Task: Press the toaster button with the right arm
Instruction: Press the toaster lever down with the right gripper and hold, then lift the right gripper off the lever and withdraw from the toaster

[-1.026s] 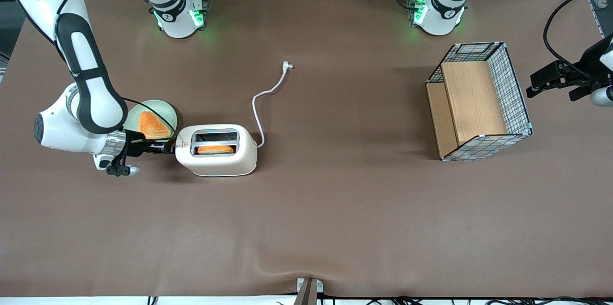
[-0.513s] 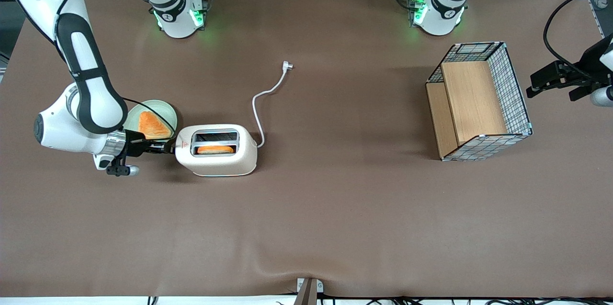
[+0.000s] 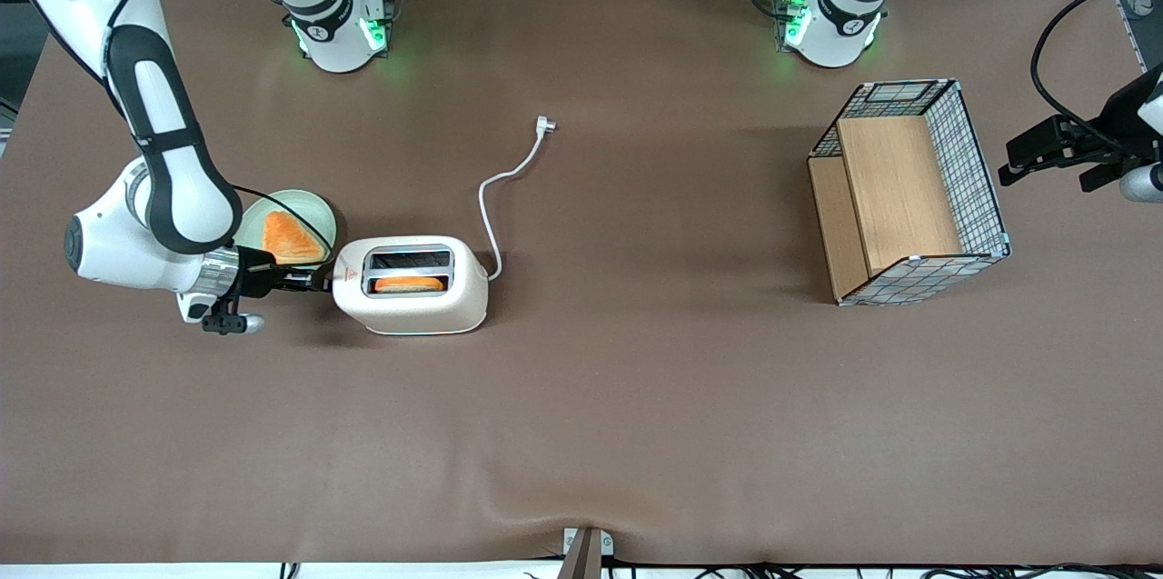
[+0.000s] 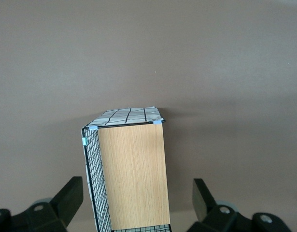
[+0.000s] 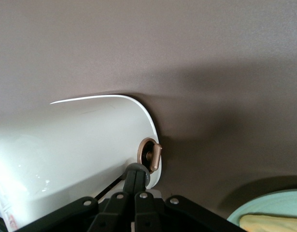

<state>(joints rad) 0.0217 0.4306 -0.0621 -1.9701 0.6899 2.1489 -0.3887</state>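
Observation:
The cream-white toaster (image 3: 427, 311) lies on the brown table with an orange toast slice (image 3: 409, 284) in the slot nearer the front camera. The right arm (image 3: 168, 188) reaches in low, and its slim black gripper (image 3: 320, 282) is at the toaster's narrow end face, the end without the cord. In the right wrist view the fingertips (image 5: 134, 175) are shut together against the toaster (image 5: 80, 145), just beside a copper-coloured round dial (image 5: 150, 155). The toaster button shows by the fingertips.
A pale green plate (image 3: 313, 208) with an orange toast slice (image 3: 289, 238) lies right by the gripper, farther from the front camera; its rim shows in the wrist view (image 5: 269, 208). The white cord (image 3: 495, 197) ends in a plug (image 3: 543, 124). A wire-and-wood basket (image 3: 909, 193) stands toward the parked arm's end.

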